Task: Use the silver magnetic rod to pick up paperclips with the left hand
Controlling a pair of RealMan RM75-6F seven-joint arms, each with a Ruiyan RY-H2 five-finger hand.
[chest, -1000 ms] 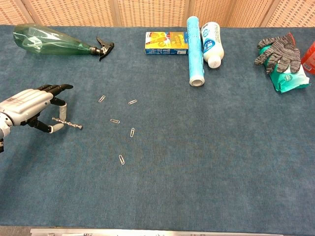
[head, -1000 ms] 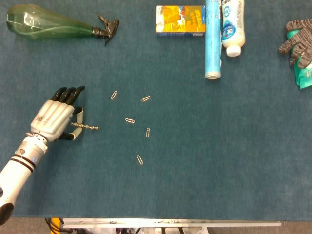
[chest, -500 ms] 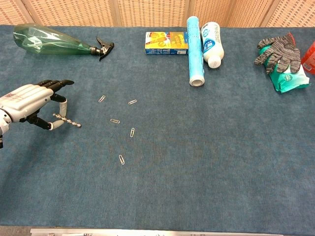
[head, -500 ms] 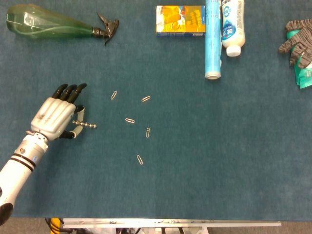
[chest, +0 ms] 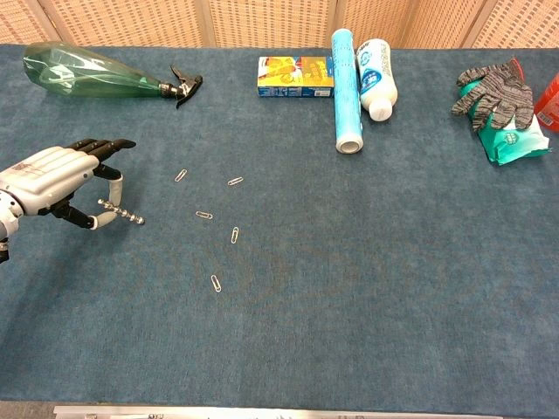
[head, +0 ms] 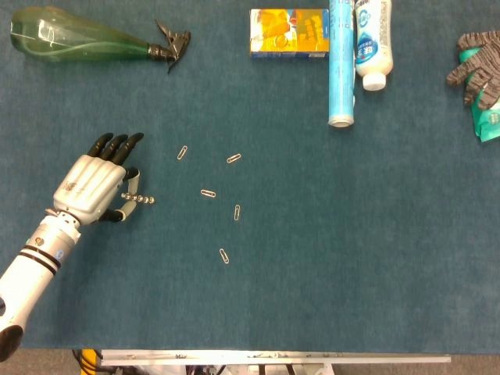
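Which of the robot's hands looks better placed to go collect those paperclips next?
The left. The left hand holds the silver magnetic rod, whose tip points toward the paperclips scattered just beside it. The right hand shows in neither view.

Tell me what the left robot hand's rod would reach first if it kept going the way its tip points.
Probably the paperclip just right of and nearer than the middle one: the silver magnetic rod, pinched in the left robot hand, points right across the table toward the scattered clips, and that one lies closest to its line. Height above the cloth is unclear.
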